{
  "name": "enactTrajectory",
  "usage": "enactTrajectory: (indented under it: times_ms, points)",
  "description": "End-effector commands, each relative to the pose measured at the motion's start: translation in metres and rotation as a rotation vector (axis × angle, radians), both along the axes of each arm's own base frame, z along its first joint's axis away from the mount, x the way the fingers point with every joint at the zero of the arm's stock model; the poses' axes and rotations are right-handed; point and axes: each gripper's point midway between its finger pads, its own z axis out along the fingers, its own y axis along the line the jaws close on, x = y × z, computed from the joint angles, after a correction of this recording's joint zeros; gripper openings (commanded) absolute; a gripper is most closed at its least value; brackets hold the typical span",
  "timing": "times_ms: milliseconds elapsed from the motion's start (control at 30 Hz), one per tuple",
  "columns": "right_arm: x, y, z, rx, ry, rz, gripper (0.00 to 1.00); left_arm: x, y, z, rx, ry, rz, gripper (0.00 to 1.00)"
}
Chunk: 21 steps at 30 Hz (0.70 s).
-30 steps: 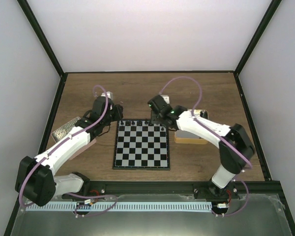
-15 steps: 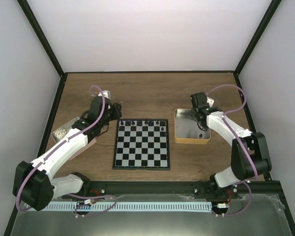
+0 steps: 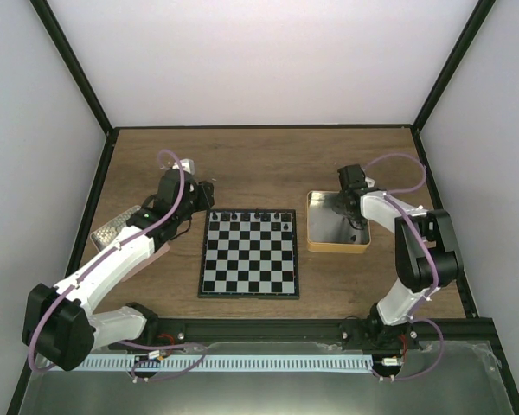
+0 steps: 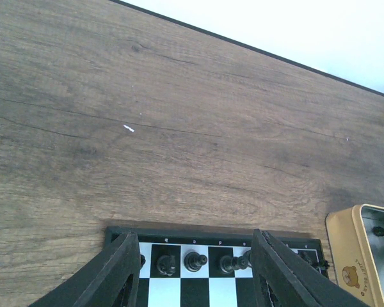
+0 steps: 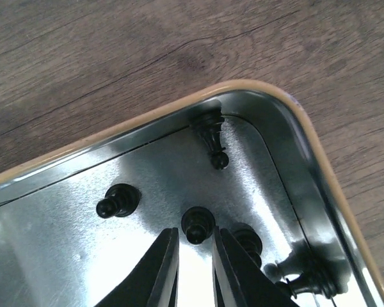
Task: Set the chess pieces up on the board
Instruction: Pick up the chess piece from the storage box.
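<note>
The board (image 3: 249, 253) lies in the middle of the table, with several black chess pieces (image 3: 258, 214) along its far row. My left gripper (image 3: 199, 201) hovers open and empty by the board's far left corner. The left wrist view shows its fingers (image 4: 118, 272) wide apart over the far-row pieces (image 4: 193, 260). My right gripper (image 3: 346, 207) is down inside the tan tin (image 3: 337, 245). In the right wrist view its narrowly open jaws (image 5: 195, 256) straddle a black pawn (image 5: 197, 220), with a slight gap on each side. More pieces (image 5: 118, 199) lie nearby, one (image 5: 211, 137) in the tin's corner.
The tin's tan rim (image 5: 294, 121) curves close to the right of the gripper. A silver tin lid (image 3: 117, 226) and a pink tray (image 3: 153, 258) lie left of the board under my left arm. Black frame posts edge the table.
My right arm swung from the board's far right corner over to the tin and lowered its gripper round a pawn. My left arm barely moved.
</note>
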Motion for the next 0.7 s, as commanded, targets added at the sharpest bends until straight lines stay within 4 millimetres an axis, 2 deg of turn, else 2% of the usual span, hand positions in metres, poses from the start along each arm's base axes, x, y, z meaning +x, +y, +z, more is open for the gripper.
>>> enactTrajectory:
  times_ms: [0,400,667]
  points:
    - [0.017,-0.004,0.009,-0.015,-0.047,-0.001,0.16,0.002,0.002,-0.001,0.004,-0.005,0.006,0.50]
    - [0.025,-0.010,0.000,-0.055,-0.038,-0.008,0.16,0.004,0.001,-0.001,0.006,-0.005,0.001,0.50]
    - [0.025,-0.013,0.002,-0.073,-0.044,-0.010,0.04,0.002,0.001,0.003,0.004,-0.013,0.003,0.50]
